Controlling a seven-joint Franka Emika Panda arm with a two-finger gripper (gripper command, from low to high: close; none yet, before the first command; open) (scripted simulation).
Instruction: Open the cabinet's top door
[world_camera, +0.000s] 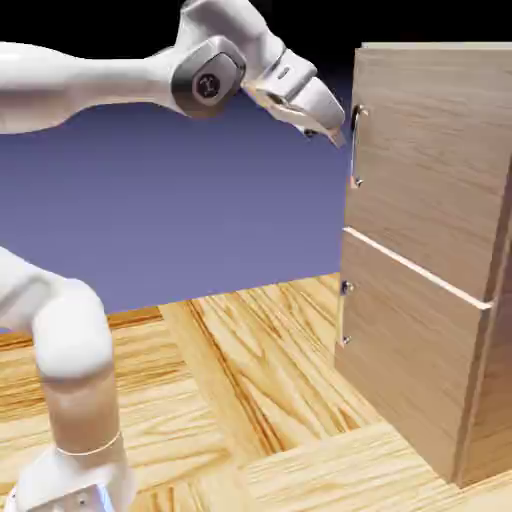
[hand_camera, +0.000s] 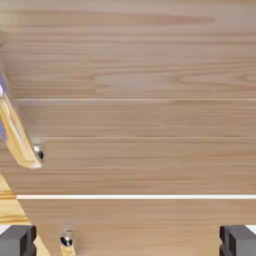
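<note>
The cabinet (world_camera: 430, 250) stands at the right of the exterior view, a light-brown wood-grain box. Its top door (world_camera: 440, 150) carries a slim silver vertical handle (world_camera: 356, 145) near its left edge. My gripper (world_camera: 336, 130) hovers just left of that handle's upper end, close to it but apart. In the hand view the top door (hand_camera: 140, 100) fills most of the picture. The shiny handle (hand_camera: 17, 135) sits at the far left, above the left fingertip (hand_camera: 17, 240). My gripper (hand_camera: 127, 242) is open wide with nothing between its fingers.
Below the seam (hand_camera: 140, 196) lies the shorter lower door (world_camera: 410, 350) with its small handle (world_camera: 345, 315), which also shows in the hand view as a small handle (hand_camera: 66, 240). The wooden floor (world_camera: 250, 400) stretches under the arm.
</note>
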